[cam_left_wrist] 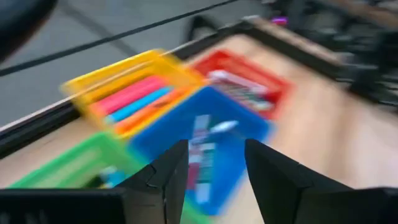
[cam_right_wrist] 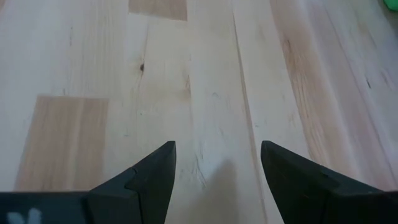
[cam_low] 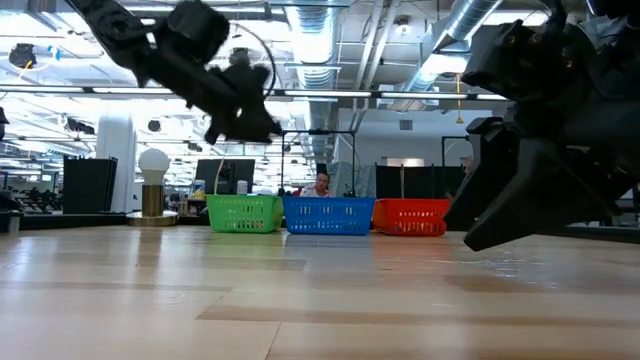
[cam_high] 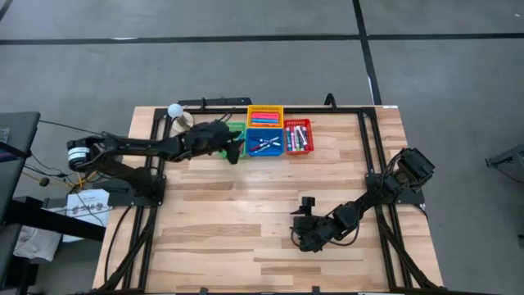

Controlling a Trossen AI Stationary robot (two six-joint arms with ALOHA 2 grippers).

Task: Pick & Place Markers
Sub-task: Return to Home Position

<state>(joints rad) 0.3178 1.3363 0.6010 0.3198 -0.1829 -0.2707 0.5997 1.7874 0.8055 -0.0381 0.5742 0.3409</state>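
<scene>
- The markers (cam_left_wrist: 132,98) are short thin pens. All of them lie flat inside four small baskets set close together, just ahead of and below the left claw (cam_left_wrist: 216,146).
- The yellow basket (cam_high: 264,106) is right beside the blue one. Its markers are pink, blue and orange, packed side by side.
- The blue basket (cam_low: 327,215) sits right under the claw's fingertips and holds white-barrelled markers, some with blue or dark ends.
- The red basket (cam_low: 410,217) stands on the blue one's far side from the claw, with a row of pale and dark markers in it.
- The green basket (cam_low: 243,213) is largely hidden beneath the claw in the high view. The wrist view shows a bit of blue inside it.
- The left claw hangs above the green and blue baskets, its fingers apart with nothing between them.
- The right claw (cam_right_wrist: 217,146) is well apart from the baskets, low over bare tabletop (cam_right_wrist: 93,62). Its fingers are spread and hold nothing.
- A white ball-topped lamp (cam_low: 153,165) stands near the green basket.
</scene>
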